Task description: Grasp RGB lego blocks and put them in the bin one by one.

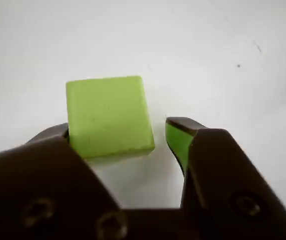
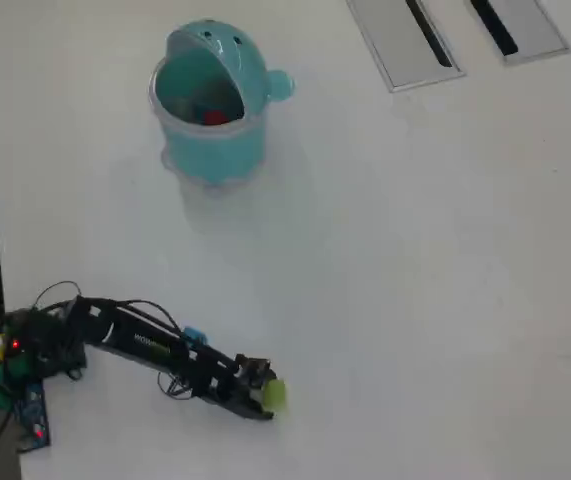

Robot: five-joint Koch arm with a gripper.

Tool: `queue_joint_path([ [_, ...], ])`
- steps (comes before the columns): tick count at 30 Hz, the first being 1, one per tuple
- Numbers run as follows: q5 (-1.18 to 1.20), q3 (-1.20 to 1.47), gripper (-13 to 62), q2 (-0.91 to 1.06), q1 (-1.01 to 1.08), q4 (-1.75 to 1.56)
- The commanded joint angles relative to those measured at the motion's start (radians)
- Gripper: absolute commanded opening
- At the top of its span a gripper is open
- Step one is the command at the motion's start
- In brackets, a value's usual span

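Between the dark jaws of the gripper, wrist view, lies the yellow-green block, resting on the white table; its left side lies against or just in front of the left jaw, while a clear gap separates its right side from the right jaw, whose inner face reflects green. The jaws thus stand apart, wider than the block, and do not clamp it. Overhead view: the arm stretches from its base at the lower left toward the right, low over the table, ending at the gripper with the same block at its tip. Near the top of that view, well apart from the arm, stands the teal bin, its domed lid flipped up at the far side and a small knob at its right. Inside the bin a red block shows; a darker shape beside it is too dim to name. Two grey panels with black slots lie at the upper right edge of the table.
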Motion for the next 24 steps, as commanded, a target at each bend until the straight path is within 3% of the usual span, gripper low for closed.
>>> queue_joint_path([
  [1, 0.066, -0.063, 30.2, 0.008, 0.009, -0.006],
  [10, 0.166, -0.087, 19.5, -0.069, 0.012, -0.1],
  [24, 0.299, -0.078, 17.9, 0.026, -0.058, -0.192],
])
